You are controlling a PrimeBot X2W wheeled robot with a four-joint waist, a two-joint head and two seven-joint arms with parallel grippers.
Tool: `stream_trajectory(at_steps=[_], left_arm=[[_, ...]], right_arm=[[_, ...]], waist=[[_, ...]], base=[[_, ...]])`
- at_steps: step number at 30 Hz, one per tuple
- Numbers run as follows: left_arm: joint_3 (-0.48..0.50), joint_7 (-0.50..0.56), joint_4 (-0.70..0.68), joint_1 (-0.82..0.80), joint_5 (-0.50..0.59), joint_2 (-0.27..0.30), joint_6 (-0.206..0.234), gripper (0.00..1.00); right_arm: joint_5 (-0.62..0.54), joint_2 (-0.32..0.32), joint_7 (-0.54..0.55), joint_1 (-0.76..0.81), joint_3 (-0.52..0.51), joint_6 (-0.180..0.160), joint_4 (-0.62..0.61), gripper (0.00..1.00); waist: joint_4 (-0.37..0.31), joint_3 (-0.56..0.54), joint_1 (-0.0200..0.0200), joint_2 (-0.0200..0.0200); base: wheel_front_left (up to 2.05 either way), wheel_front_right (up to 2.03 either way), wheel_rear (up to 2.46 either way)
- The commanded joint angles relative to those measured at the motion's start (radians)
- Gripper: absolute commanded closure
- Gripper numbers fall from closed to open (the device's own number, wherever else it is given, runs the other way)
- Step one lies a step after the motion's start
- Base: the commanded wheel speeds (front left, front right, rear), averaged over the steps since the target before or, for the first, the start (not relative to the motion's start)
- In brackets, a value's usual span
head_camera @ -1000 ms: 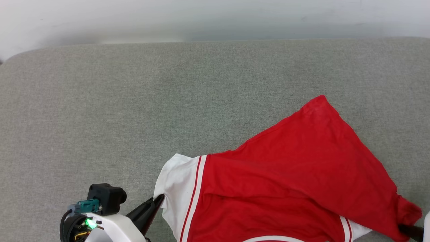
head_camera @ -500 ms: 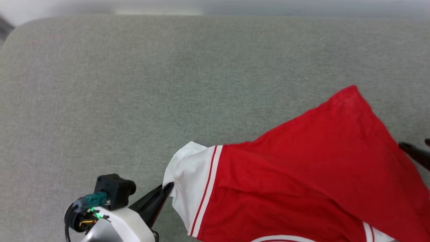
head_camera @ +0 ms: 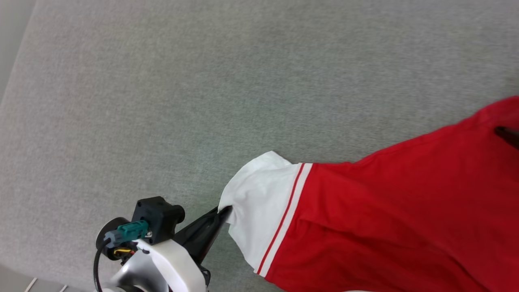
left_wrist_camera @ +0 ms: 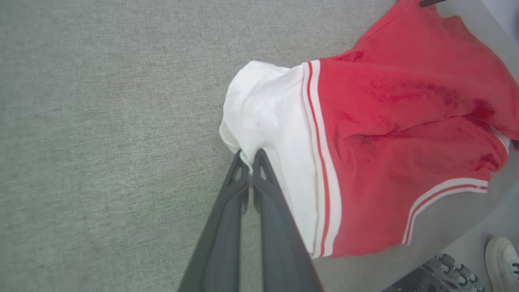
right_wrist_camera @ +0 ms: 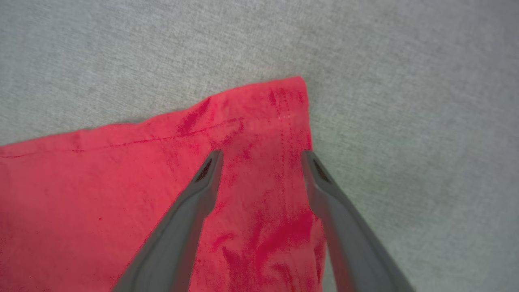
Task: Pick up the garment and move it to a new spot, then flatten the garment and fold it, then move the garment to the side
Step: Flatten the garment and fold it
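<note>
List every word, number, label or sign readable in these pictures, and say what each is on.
No text can be read in any view.
Garment: only plain red cloth, a white sleeve and stripe trim show; no letters or numbers.
Teal plug: no legible marking.
Shoe: no legible brand.

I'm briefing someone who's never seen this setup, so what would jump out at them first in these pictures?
The bright red jersey sprawled across the lower right of the grey fabric surface grabs the eye first. Next comes the left hand, shut on the edge of the jersey's white sleeve, and the right hand, open above a red hem corner.
</note>
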Motion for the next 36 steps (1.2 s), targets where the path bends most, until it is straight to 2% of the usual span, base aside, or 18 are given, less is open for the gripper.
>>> stream_trajectory(at_steps=[1, 5, 15, 16, 17, 26, 36], left_arm=[[-0.005, -0.005, 0.004, -0.014, 0.003, -0.007, -0.004, 1.00], [-0.016, -0.015, 0.009, -0.024, -0.023, -0.035, -0.024, 1.00], [-0.023, -0.023, 0.039, -0.046, -0.018, -0.038, -0.035, 1.00], [-0.023, -0.023, 0.041, -0.048, -0.020, -0.039, -0.036, 1.00], [-0.024, -0.023, 0.045, -0.050, -0.020, -0.040, -0.037, 1.00], [-0.012, -0.040, 0.064, -0.041, -0.022, -0.031, -0.033, 1.00], [0.060, -0.091, 0.053, -0.023, -0.008, 0.005, 0.008, 1.00]], right_arm=[[-0.007, -0.009, -0.005, -0.015, 0.006, 0.000, 0.014, 0.00], [-0.028, -0.023, -0.019, -0.026, 0.011, 0.000, 0.077, 0.00], [-0.037, -0.032, -0.011, 0.025, 0.065, 0.000, 0.175, 0.00], [-0.034, -0.033, -0.014, 0.028, 0.068, 0.000, 0.181, 0.55], [-0.031, -0.032, -0.016, 0.028, 0.069, 0.000, 0.188, 1.00], [0.000, -0.012, -0.110, 0.007, 0.077, 0.000, 0.198, 1.00], [0.081, -0.021, -0.299, -0.020, 0.116, 0.000, 0.154, 1.00]], waist=[[0.034, 0.032, -0.0001, 0.0000], [0.057, 0.055, -0.0001, 0.0000], [0.078, 0.083, -0.0001, 0.0000], [0.078, 0.082, -0.0001, 0.0000], [0.077, 0.079, -0.0001, 0.0000], [0.037, -0.007, -0.0001, 0.0000], [-0.070, -0.183, -0.0001, 0.0000]], base=[[0.00, 0.00, 0.00], [0.00, 0.00, 0.00], [0.00, 0.00, 0.00], [0.00, 0.00, 0.00], [0.00, 0.00, 0.00], [0.00, 0.00, 0.00], [0.00, 0.00, 0.00]])
